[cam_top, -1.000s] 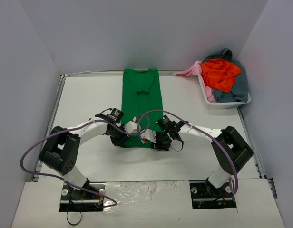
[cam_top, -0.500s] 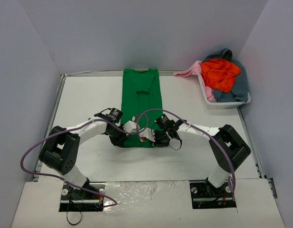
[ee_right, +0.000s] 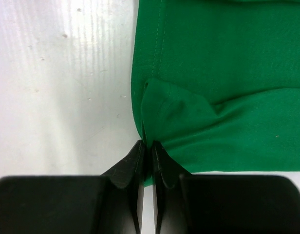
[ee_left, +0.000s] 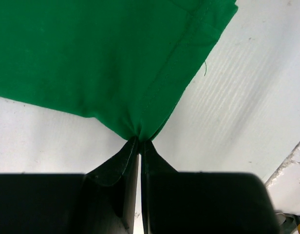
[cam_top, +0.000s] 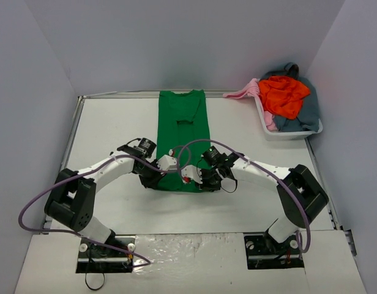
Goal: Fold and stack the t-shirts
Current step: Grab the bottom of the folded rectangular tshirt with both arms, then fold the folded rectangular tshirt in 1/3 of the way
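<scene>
A bright green t-shirt (cam_top: 183, 130) lies as a long narrow strip down the middle of the table, collar at the far end. My left gripper (cam_top: 153, 182) is shut on its near left corner; the left wrist view shows the cloth (ee_left: 106, 58) pinched at the tips (ee_left: 139, 141). My right gripper (cam_top: 201, 181) is shut on its near right corner, where the cloth (ee_right: 223, 63) bunches at the tips (ee_right: 150, 144). Orange-red (cam_top: 284, 95), pale pink (cam_top: 245, 92) and grey-blue (cam_top: 303, 113) shirts are heaped at the back right.
A white plastic tub (cam_top: 291, 133) holds the heaped shirts at the back right corner. Grey walls close in the table on three sides. A raised metal rim (cam_top: 72, 138) runs along the table's left edge.
Both grippers have shifted slightly toward me with the shirt's near corners in them. The shirt's near hem has come a little nearer and the whole strip has slid with it.
</scene>
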`<state>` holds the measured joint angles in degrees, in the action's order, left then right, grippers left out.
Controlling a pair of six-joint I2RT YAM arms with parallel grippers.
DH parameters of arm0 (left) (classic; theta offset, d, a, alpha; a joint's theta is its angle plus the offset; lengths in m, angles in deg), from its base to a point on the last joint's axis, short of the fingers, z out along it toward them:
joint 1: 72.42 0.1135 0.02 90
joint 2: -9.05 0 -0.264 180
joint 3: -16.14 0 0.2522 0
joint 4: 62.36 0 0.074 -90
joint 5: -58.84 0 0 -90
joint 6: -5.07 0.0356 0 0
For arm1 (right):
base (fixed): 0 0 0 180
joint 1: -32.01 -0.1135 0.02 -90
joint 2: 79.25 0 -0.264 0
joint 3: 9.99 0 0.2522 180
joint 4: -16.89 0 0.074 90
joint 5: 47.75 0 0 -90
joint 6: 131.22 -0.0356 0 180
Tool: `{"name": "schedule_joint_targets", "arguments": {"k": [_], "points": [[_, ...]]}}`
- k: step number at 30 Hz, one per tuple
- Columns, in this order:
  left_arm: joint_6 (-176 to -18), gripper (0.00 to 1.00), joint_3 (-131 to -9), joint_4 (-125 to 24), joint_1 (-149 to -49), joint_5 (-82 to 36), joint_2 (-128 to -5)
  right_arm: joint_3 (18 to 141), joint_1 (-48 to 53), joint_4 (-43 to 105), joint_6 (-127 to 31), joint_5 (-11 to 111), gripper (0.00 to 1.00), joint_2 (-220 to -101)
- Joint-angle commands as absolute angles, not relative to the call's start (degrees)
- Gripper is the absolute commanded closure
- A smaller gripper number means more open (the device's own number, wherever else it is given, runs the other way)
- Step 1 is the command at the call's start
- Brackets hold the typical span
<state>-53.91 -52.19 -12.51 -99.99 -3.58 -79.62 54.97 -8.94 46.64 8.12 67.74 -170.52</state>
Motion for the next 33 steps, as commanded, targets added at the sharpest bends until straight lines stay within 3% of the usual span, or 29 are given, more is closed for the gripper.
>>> {"name": "schedule_joint_targets", "arguments": {"k": [1, 33], "points": [[-50.7, 0.98, -54.8, -7.6, -100.0, -1.3, -75.6, 57.6, -8.5, 55.9, 6.2, 68.9, 0.97, -167.9], [-34.9, 0.98, -61.2, 17.0, -106.7, 10.9, -67.7, 65.9, -7.9, 77.8, 9.9, 85.1, 1.00, -163.5]]}}
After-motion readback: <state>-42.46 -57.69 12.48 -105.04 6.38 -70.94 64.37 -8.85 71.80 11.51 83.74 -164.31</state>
